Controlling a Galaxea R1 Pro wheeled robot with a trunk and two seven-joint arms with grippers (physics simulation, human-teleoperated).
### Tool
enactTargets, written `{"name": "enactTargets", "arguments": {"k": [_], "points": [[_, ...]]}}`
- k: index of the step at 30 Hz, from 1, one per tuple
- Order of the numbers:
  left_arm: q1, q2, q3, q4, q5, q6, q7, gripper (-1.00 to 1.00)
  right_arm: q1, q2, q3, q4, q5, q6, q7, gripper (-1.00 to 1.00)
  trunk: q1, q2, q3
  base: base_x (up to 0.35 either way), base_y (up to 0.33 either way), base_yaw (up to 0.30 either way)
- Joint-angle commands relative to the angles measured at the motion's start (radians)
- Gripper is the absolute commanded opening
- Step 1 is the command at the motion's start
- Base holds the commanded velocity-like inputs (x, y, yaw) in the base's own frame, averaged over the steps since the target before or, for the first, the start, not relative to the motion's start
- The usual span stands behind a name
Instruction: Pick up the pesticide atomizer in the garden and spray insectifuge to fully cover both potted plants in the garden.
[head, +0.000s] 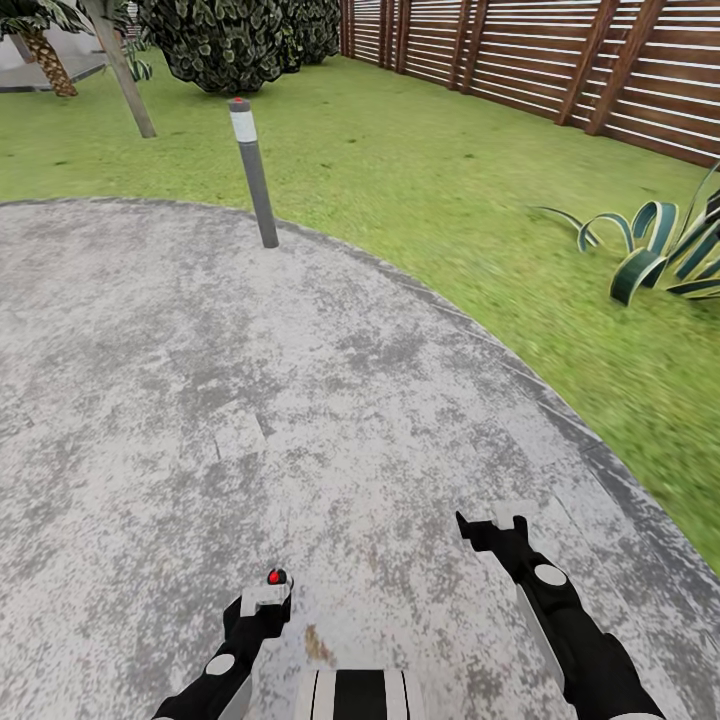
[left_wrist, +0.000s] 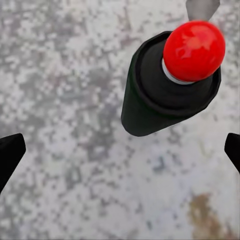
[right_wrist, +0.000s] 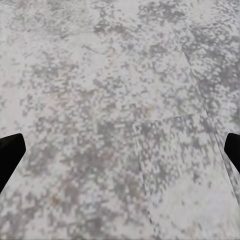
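And here we are on the round paved patio (head: 200, 400), the robot rolling across mottled grey paving with lawn (head: 430, 180) curving around the far edge. The left gripper (head: 268, 596) hangs low over the patio, and in the left wrist view there's a dark conical body topped with a shiny red ball (left_wrist: 194, 50) sitting between the finger line — it reads as a nozzle or cap seen end-on, possibly the pesticide atomizer (left_wrist: 165, 92), though I can't confirm that from this angle. The black fingertips (left_wrist: 9, 155) show at both sides of that picture, spread wide, so nothing is being pinched there. The right gripper (head: 490, 530) is likewise spread over bare paving, holding nothing.

A grey bollard lamp (head: 253, 170) stands at the patio's far rim, a brown slatted fence (head: 560, 60) runs along the lawn's far right edge, and a striped-leaf plant (head: 660, 250) sits in the grass at right. By my reckoning, no spraying has begun; pickup and both plants remain ahead.
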Motion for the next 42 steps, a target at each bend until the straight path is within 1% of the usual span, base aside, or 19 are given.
{"name": "enactTargets", "arguments": {"k": [1,8,15,26,28,31,36,42], "points": [[0.000,-0.001,0.004,0.001,-0.003,-0.003,0.001,1.00,0.000,0.000,-0.001,-0.001,0.004,0.006,0.004,1.00,0.000,0.000,-0.001,0.016,0.000,0.000],[0.000,-0.001,0.004,0.001,-0.002,-0.003,0.001,1.00,0.000,0.000,-0.001,-0.001,0.004,0.006,0.004,1.00,0.000,0.000,-0.001,0.014,0.000,0.000],[0.000,-0.001,0.004,0.001,-0.003,-0.003,0.001,1.00,0.000,0.000,-0.001,-0.001,0.004,0.006,0.004,1.00,0.000,0.000,-0.001,0.109,0.000,-0.004],[0.003,-0.001,0.002,0.002,-0.006,-0.004,-0.005,1.00,0.000,0.000,-0.001,0.000,0.004,0.006,0.004,1.00,0.000,0.000,-0.001,0.010,0.000,-0.049],[0.011,-0.001,0.001,0.002,-0.051,-0.004,-0.004,1.00,0.000,0.000,-0.001,0.000,0.004,0.006,0.004,1.00,0.000,0.000,-0.001,0.000,0.000,0.000],[0.013,-0.001,0.002,0.002,-0.083,-0.004,-0.004,1.00,0.000,0.000,-0.001,0.000,0.004,0.006,0.004,1.00,0.000,0.000,-0.001,0.000,0.000,0.000],[0.013,-0.001,0.003,0.002,-0.099,-0.003,-0.004,1.00,0.000,0.000,-0.001,0.001,0.005,0.006,0.004,1.00,0.000,0.000,-0.001,0.000,0.000,0.000],[0.013,-0.001,0.004,0.002,-0.100,-0.003,-0.004,1.00,0.000,0.000,-0.001,0.001,0.005,0.006,0.004,1.00,0.000,0.000,-0.001,0.000,0.000,0.000]]}}
